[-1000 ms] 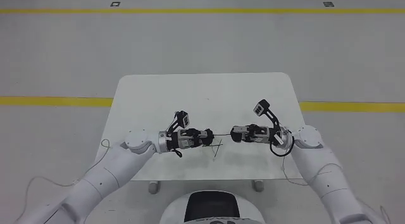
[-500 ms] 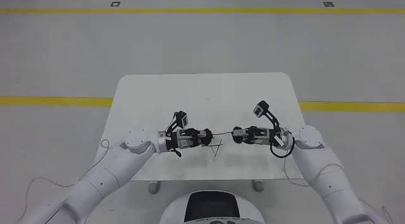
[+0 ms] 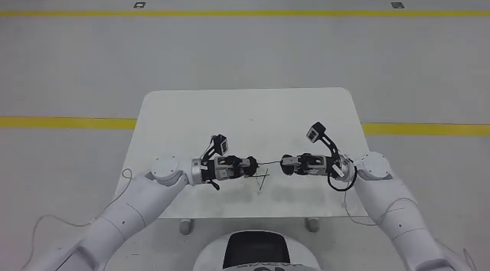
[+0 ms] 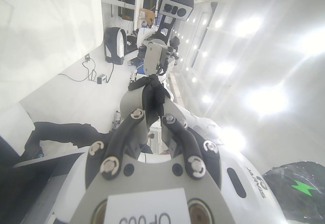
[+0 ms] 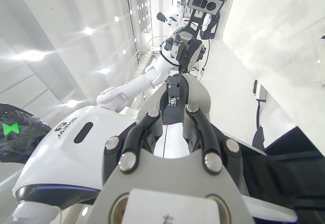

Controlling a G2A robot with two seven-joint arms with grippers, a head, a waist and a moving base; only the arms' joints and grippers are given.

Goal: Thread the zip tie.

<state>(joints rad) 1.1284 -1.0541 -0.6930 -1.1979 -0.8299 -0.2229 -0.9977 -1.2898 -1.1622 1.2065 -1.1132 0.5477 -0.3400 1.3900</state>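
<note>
Zip tie (image 3: 269, 164) spans thinly between left hand (image 3: 255, 166) and right hand (image 3: 283, 164), both clamped on it; ends hidden.

**White, black and yellow**

The tabletop (image 3: 245, 110) is plain white. The zip tie (image 3: 268, 166) is a thin black line. The left gripper (image 3: 253, 166) and right gripper (image 3: 284, 164) are black, on glossy white arms (image 3: 138, 206). The left gripper's fingers (image 4: 175, 113) are pale grey-white outside and black on the inner faces, with black links and silver pins. The floor (image 3: 76, 64) is light grey, crossed by two yellow stripes (image 3: 76, 122). A bright green mark sits on crinkled black wrapping (image 4: 302, 187).
</note>
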